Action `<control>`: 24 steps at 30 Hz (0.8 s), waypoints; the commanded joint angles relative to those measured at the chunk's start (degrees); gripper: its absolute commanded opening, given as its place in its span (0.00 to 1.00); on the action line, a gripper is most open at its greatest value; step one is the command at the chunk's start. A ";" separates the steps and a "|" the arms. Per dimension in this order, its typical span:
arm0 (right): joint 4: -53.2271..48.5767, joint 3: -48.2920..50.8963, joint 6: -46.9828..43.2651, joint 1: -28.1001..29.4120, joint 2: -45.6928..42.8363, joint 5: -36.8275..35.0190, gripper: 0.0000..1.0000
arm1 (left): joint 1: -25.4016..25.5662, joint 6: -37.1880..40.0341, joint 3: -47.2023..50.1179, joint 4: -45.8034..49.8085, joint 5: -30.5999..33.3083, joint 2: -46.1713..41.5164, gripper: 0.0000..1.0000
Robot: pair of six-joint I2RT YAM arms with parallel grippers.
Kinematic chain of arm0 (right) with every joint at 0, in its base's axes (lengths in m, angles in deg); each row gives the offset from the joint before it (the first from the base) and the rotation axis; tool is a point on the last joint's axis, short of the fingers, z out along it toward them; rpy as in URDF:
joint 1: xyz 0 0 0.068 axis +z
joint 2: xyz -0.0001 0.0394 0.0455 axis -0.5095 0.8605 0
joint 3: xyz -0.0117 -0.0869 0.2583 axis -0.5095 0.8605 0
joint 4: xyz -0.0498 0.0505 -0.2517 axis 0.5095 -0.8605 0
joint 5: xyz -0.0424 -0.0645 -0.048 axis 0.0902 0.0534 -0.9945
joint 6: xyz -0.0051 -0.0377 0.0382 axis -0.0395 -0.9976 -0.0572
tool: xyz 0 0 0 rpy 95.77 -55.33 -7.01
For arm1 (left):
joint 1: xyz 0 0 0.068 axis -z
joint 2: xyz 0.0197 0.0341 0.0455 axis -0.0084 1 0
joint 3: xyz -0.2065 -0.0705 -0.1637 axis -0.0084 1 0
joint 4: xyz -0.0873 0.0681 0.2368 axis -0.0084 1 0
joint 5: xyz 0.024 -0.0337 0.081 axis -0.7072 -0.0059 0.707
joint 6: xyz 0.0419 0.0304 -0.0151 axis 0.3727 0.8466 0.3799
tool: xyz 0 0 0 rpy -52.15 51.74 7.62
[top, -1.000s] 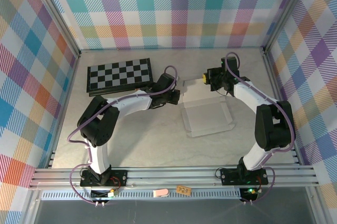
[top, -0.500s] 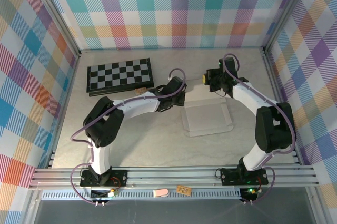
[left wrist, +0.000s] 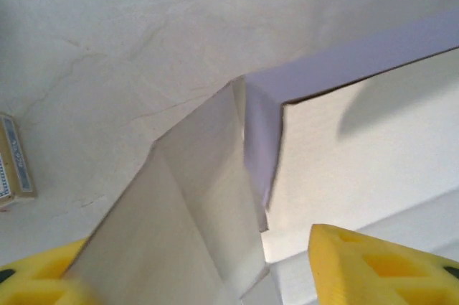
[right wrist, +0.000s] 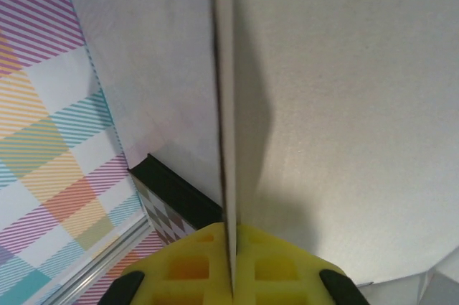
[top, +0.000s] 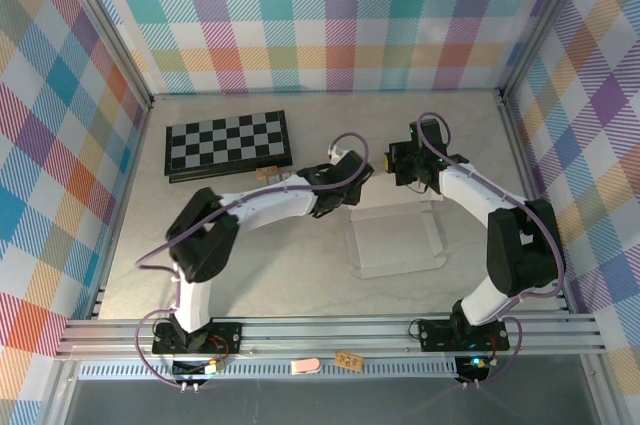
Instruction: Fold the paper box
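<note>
Pale marbled bench (top: 280, 265) inside bright plaid walls (top: 330, 15), checkerboard (top: 228, 142) near its far-left corner. Mid-bench, right hand (right wrist: 231, 262) pinches the paper box (top: 395, 240) by its upright panel; left hand (top: 364, 183) gapes apart.

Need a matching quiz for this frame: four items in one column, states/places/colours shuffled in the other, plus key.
1. left pincer
2. right pincer
3. checkerboard
4. paper box

A. shut on a thin card panel
B. flat at the table's far left
C. fingers apart, a flap between them
D. lavender with cream-white reverse

Pairs: 1-C, 2-A, 3-B, 4-D
</note>
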 commanded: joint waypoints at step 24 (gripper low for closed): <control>37.88 13.36 -7.86 -4.65 1.13 16.95 0.00 | -20.89 8.74 20.95 -30.25 -43.93 -5.82 0.20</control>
